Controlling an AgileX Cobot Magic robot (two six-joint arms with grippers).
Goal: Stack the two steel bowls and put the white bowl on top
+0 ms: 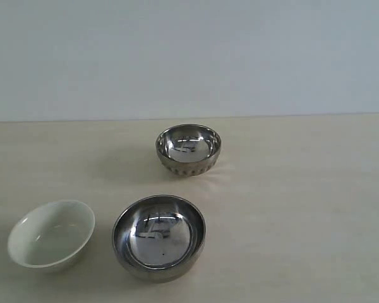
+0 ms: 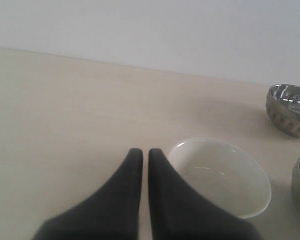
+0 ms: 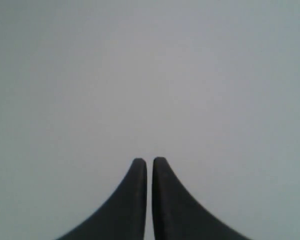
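Three bowls sit on the pale table (image 1: 316, 208), and none of them touch. The white bowl (image 1: 50, 235) is at the front left. Just beside it, on its right, is the smooth steel bowl (image 1: 158, 237). The ribbed steel bowl (image 1: 188, 149) sits farther back, near the middle, apart from the other two. All three are open side up, and nothing is stacked yet.

The left gripper (image 2: 145, 152) has its two dark fingers pressed together and holds nothing. Its tips are well above the table. The right gripper (image 3: 149, 161) is pressed together too, with nothing in it. Behind it is only plain grey, maybe the wall (image 3: 150, 75), so I cannot tell where it is.
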